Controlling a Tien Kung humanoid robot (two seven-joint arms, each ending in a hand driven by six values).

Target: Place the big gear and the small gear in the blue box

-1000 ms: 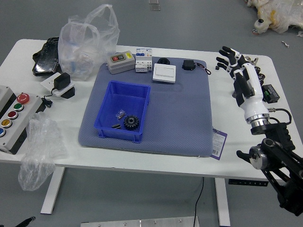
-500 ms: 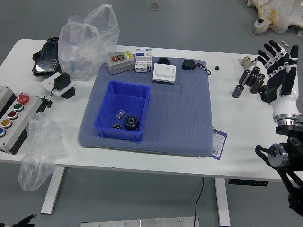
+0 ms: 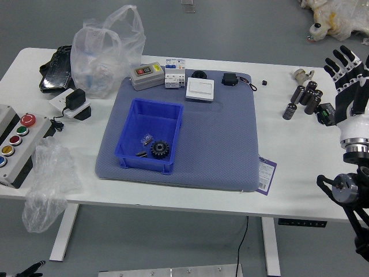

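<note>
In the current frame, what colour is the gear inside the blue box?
The gear is black, or very dark grey; the head view shows it best.

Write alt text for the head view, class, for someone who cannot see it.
A black gear lies in a blue box on a grey mat atop a white table. The robot's open right hand hovers empty at the right.

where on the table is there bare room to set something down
The gray-blue mat right of the blue box, and the white table between the dark cylinders and the purple-edged card. Crowded: the table's left end, with push-button panel and plastic bags, and the mat's far edge.
</note>
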